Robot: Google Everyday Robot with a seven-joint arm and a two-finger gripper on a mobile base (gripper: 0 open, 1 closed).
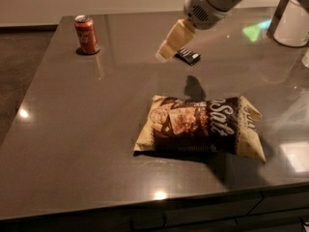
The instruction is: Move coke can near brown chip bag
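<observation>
The coke can [86, 34] is a small red can with a silver top, standing upright near the table's far left corner. The brown chip bag [202, 126] lies flat near the table's front right, dark brown with white "Salt" lettering and tan ends. My gripper [164, 52] hangs above the table's far middle, its cream-coloured fingers pointing down and to the left. It is well to the right of the can and behind the bag, and holds nothing that I can see.
A flat black wrapped candy bar [188, 56] lies just right of the gripper tip. A white object [292, 23] stands at the far right. The dark glossy table [96, 129] has its left edge near the can and its front edge below the bag.
</observation>
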